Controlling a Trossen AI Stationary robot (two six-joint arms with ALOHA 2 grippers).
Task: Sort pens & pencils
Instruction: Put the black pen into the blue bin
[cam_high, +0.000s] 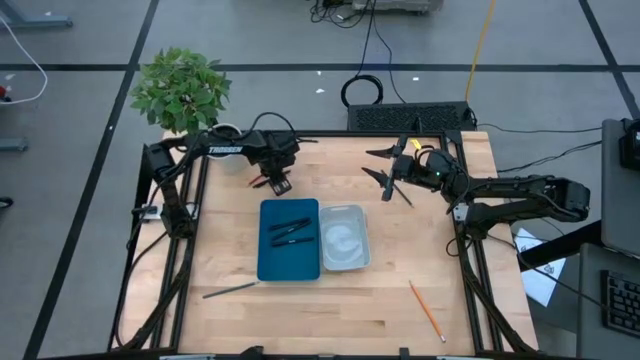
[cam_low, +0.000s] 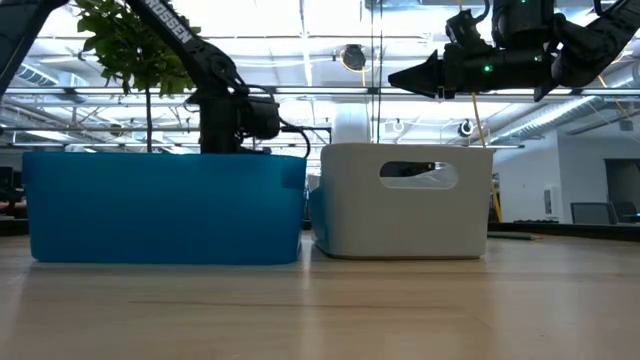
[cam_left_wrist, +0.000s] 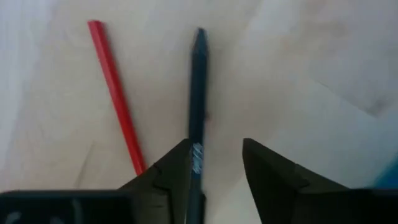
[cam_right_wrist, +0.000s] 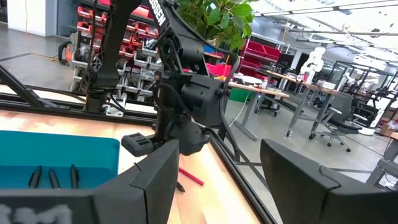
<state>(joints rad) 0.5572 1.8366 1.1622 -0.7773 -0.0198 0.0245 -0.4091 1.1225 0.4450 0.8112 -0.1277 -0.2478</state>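
My left gripper (cam_high: 279, 184) points down at the table just past the far end of the blue tray (cam_high: 265, 240); its fingers stand open (cam_left_wrist: 216, 146). A dark pen (cam_left_wrist: 198, 93) lies flat on the wood between them, close along the inner side of one finger (cam_left_wrist: 177, 168). Beside it lies a red pencil (cam_left_wrist: 115, 93). Three dark pens (cam_high: 290, 230) lie in the blue tray. My right gripper (cam_high: 378, 166) hangs open, raised above the table's far right, with nothing between its fingers. My left gripper stands over the dark pen from above, fingers along it. The pen runs against the inner edge of one finger (cam_left_wrist: 186, 158); I cannot tell whether they touch. The pen lies flat on the table.
A white tray (cam_high: 345, 212) stands right of the blue one. A dark pencil (cam_high: 230, 290) lies near the front left, an orange pencil (cam_high: 427, 310) at the front right. A potted plant (cam_high: 180, 88) stands at the far left corner.
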